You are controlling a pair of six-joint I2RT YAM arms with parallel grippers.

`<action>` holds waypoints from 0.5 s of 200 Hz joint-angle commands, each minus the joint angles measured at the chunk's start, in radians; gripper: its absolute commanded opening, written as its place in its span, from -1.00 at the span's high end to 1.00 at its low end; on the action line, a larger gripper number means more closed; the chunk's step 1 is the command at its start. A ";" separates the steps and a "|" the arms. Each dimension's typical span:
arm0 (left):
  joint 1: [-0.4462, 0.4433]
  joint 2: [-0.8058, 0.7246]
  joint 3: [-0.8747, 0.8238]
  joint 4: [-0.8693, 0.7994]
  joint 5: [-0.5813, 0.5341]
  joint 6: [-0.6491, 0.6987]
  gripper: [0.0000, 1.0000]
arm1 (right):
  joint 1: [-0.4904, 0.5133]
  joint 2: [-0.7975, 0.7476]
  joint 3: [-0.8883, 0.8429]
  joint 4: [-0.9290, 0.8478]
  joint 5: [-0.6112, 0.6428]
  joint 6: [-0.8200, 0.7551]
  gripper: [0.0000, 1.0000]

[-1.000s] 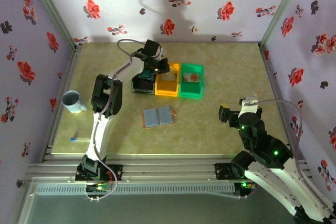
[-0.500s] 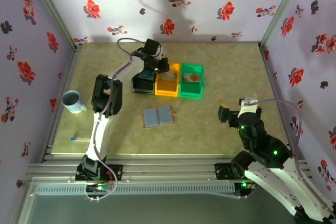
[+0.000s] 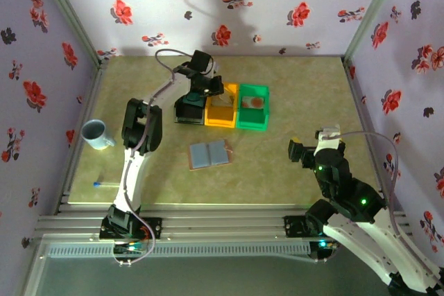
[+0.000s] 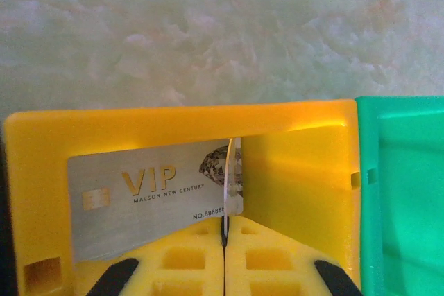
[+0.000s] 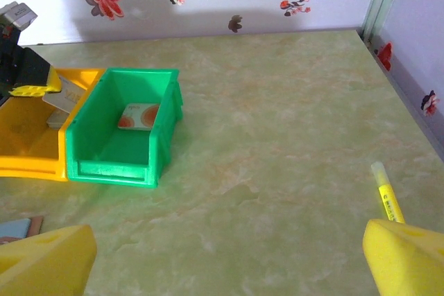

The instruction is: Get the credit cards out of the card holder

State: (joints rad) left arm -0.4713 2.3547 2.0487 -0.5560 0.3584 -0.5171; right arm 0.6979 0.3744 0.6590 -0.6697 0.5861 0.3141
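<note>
The card holder [image 3: 209, 154] lies open on the table, blue-grey inside up, and its corner [image 5: 17, 228] shows in the right wrist view. My left gripper [image 3: 201, 90] hangs over the orange bin [image 3: 222, 106]. Its yellow pads [image 4: 187, 261] are shut on a thin credit card seen edge-on [image 4: 236, 168]. Behind that card, a silver VIP card [image 4: 139, 199] rests in the orange bin [image 4: 173, 119]. A pale card with orange-red spots [image 5: 139, 116] lies in the green bin [image 5: 121, 129]. My right gripper [image 5: 225, 268] stands open over bare table, right of the holder.
A black bin [image 3: 186, 110] sits left of the orange one, under my left arm. A blue-white mug [image 3: 95, 134] and a small blue pen [image 3: 100, 184] are at the left. A yellow highlighter [image 5: 385, 195] lies by my right fingers.
</note>
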 commanded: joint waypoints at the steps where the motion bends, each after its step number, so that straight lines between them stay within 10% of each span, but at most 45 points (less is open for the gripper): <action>1: 0.008 0.027 0.036 -0.021 -0.022 0.019 0.81 | -0.008 0.000 -0.007 0.023 -0.003 -0.017 -0.99; 100: 0.012 0.035 0.082 -0.055 -0.036 0.026 0.71 | -0.009 0.001 -0.009 0.025 -0.009 -0.018 -0.99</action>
State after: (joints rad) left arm -0.4690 2.3577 2.0872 -0.5846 0.3424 -0.5159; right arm 0.6952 0.3744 0.6590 -0.6640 0.5755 0.3138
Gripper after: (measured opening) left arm 0.138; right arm 0.993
